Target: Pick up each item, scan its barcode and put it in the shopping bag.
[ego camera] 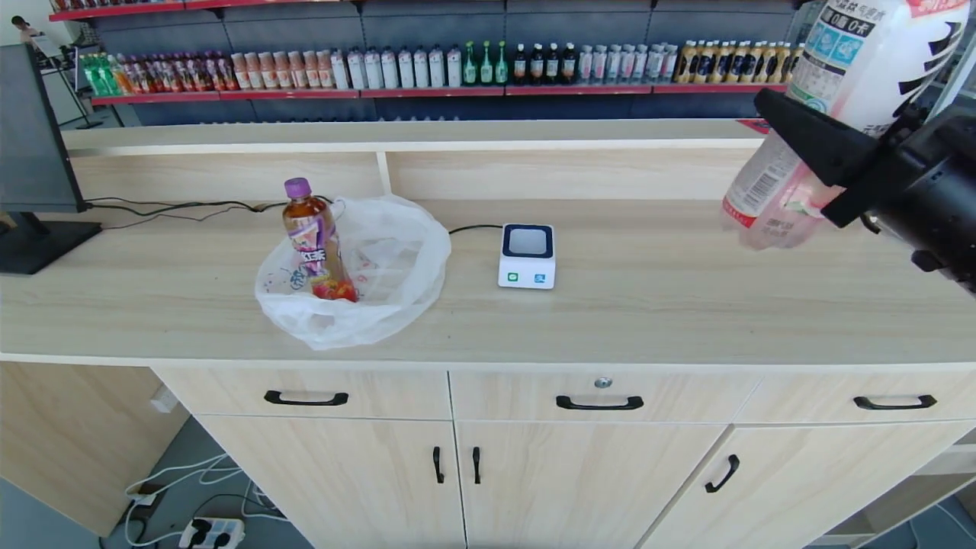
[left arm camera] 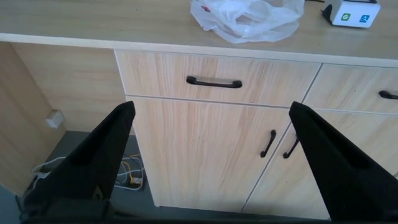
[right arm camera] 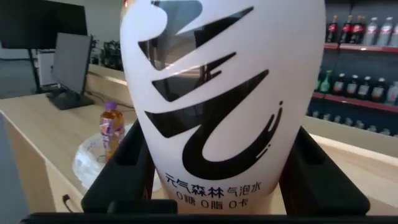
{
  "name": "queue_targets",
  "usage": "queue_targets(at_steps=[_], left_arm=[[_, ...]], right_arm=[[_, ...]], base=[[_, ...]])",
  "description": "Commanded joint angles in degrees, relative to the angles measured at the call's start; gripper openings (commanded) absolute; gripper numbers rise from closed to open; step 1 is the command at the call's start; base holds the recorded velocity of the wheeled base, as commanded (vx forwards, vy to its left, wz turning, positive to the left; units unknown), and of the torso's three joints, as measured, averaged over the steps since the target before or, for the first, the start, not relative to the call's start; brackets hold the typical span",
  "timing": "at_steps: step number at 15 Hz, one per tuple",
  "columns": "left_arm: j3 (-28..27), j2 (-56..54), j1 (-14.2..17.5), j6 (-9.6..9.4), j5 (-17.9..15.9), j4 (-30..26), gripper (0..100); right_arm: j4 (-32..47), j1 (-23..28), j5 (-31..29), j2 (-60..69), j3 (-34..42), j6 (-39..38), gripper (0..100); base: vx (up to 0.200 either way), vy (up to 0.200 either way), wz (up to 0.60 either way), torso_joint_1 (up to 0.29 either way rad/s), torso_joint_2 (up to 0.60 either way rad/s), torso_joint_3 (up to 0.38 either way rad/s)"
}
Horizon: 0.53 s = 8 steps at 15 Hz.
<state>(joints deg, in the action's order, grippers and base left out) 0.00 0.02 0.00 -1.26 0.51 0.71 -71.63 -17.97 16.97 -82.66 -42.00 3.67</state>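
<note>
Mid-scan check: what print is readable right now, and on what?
"0糖 0脂 0卡", below a row ending "气泡水": front of the white bottle in the right gripper.
Barcode and small print on that bottle's side: too small to read.
Label on the purple-capped bottle in the shopping bag: blurred.
Scanner: two icons, no readable words.
Shelf bottles: too small.

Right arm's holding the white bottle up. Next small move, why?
Probably lower the right gripper leftward, bringing the white bottle over the scanner: the bottle is held high, well to the scanner's right, so it likely isn't scanned yet.
</note>
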Motion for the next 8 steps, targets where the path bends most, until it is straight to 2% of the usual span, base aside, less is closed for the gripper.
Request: queue_targets(at_steps=[1, 4, 8], left_arm=[[0.00, -0.02, 0.00, 0.03, 0.02, 0.08, 100], [0.00, -0.02, -0.09, -0.06, 0.02, 0.00, 100], [0.00, -0.02, 0.00, 0.11, 0.02, 0.00, 100]], right_arm=[[-0.17, 5.49, -1.06, -3.03, -2.12, 2.22, 0], [-0.26, 5.58, -2.03, -2.50, -0.81, 2.75, 0], [0.18, 5.49, -6.42, -0.92, -0.10, 2.66, 0]], base=[[0.000, 0.000, 0.00, 0.000, 0.00, 0.000], [0.000, 0.000, 0.00, 0.000, 0.00, 0.000], [0.000, 0.200, 0.00, 0.007, 0.00, 0.002]])
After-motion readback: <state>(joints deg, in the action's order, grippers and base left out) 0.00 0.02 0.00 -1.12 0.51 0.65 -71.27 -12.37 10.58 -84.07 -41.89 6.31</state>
